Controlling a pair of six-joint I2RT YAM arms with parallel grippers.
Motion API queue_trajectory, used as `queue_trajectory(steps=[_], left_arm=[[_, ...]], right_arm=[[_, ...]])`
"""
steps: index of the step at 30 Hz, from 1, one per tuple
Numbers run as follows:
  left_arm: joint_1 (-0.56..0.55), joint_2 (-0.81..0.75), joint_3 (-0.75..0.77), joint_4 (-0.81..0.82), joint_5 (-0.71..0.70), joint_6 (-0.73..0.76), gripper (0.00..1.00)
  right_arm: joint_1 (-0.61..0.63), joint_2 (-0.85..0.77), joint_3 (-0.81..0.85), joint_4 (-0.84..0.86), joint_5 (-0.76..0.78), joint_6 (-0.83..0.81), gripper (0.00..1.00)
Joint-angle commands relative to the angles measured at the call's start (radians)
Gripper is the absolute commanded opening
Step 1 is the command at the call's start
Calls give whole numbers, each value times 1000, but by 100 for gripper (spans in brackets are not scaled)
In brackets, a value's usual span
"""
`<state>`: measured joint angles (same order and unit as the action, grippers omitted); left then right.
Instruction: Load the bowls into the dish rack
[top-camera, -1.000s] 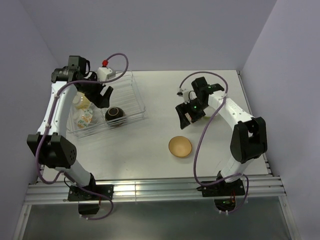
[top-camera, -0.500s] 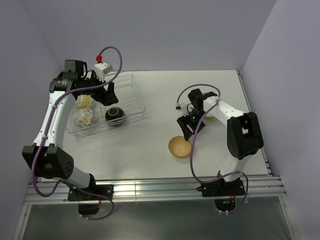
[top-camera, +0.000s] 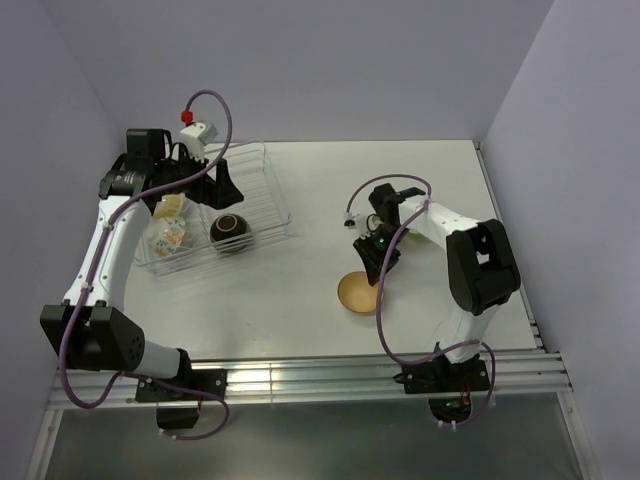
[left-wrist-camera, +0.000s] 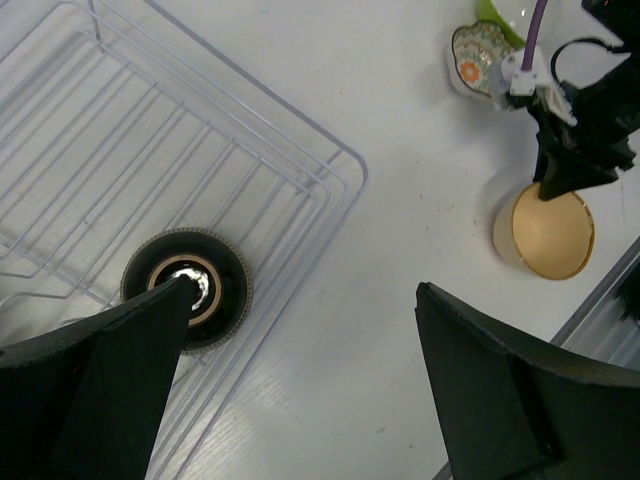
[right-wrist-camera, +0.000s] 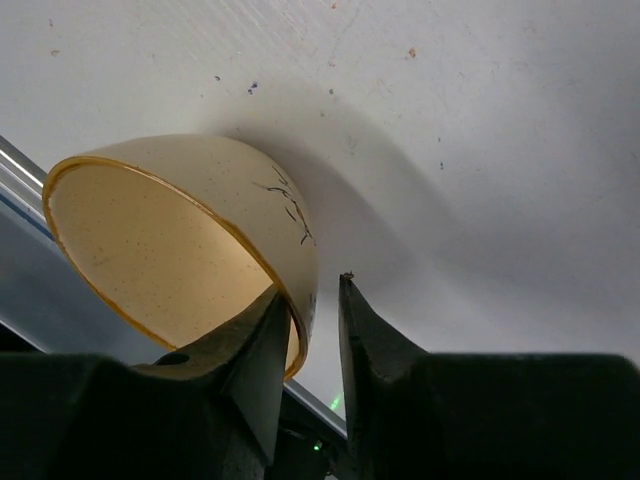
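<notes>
The step in hand is the pick-up of the tan bowl (right-wrist-camera: 180, 250), which stands upright on the table (top-camera: 320, 180) well to the right of the dish rack (top-camera: 283, 205) and nearer the arms' bases than the rack is.

The right gripper (right-wrist-camera: 318, 290) straddles the bowl's rim on the side away from the rack, one finger inside and one outside. The pincer is narrow. A sliver of gap shows at the outer finger, so I cannot tell whether the wall is clamped yet.

To do this well, the jaws should close squarely on the wall, deep enough that the glazed rim cannot slip. The bowl should then go straight up before it travels toward the rack, because a one-sided rim hold will likely let it swing or tip.

The right arm is folded tightly, elbow high and wrist pointing down at the bowl.

The left arm reaches out over the rack. The left gripper (left-wrist-camera: 302, 288) hangs above the rack's right side with its pincer wide and nothing in it. Just below it a dark brown bowl (left-wrist-camera: 186, 290) lies upside down inside the rack, and a flowered bowl (top-camera: 168, 237) and another pale one sit at the rack's left end.

A small patterned bowl (left-wrist-camera: 478, 55) and a green one (left-wrist-camera: 495, 10) wait on the table, farther from the rack than the tan bowl.

The left arm may need to clear the rack's open middle before delivery.
</notes>
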<state>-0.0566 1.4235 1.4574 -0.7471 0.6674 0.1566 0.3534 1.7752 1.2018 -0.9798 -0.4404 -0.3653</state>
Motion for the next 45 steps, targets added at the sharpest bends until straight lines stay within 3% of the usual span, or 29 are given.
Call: queue_trajectory(steps=[1, 3, 4, 5, 8, 9, 12, 20, 24, 27, 33, 45], left_arm=[[6, -38, 7, 91, 11, -106, 99], [17, -41, 6, 115, 18, -147, 99], [30, -44, 3, 129, 40, -199, 100], [38, -47, -6, 159, 70, -242, 99], [101, -64, -51, 253, 250, -361, 99], [116, -75, -102, 352, 282, -403, 99], [139, -130, -150, 464, 268, -483, 99], [116, -40, 0, 258, 305, -520, 100], [66, -77, -37, 322, 265, -577, 99], [-38, -112, -71, 344, 204, -598, 99], [-164, -112, -124, 357, 166, -664, 100], [-259, -74, -192, 526, 155, -874, 99]], right_arm=[[13, 0, -8, 7, -20, -17, 32], [16, 3, -11, 4, -23, -18, 20], [18, 3, -10, 3, -27, -20, 6], [19, 3, -5, 1, -32, -18, 0], [18, -28, 25, 0, -73, -26, 0], [18, -40, 37, 1, -89, -24, 0], [10, -95, 113, 12, -164, -5, 0], [2, -146, 395, 108, -273, 192, 0], [4, -145, 479, 208, -264, 316, 0], [6, -96, 576, 202, -273, 350, 0], [9, -111, 565, 260, -271, 422, 0], [16, -125, 547, 262, -340, 442, 0]])
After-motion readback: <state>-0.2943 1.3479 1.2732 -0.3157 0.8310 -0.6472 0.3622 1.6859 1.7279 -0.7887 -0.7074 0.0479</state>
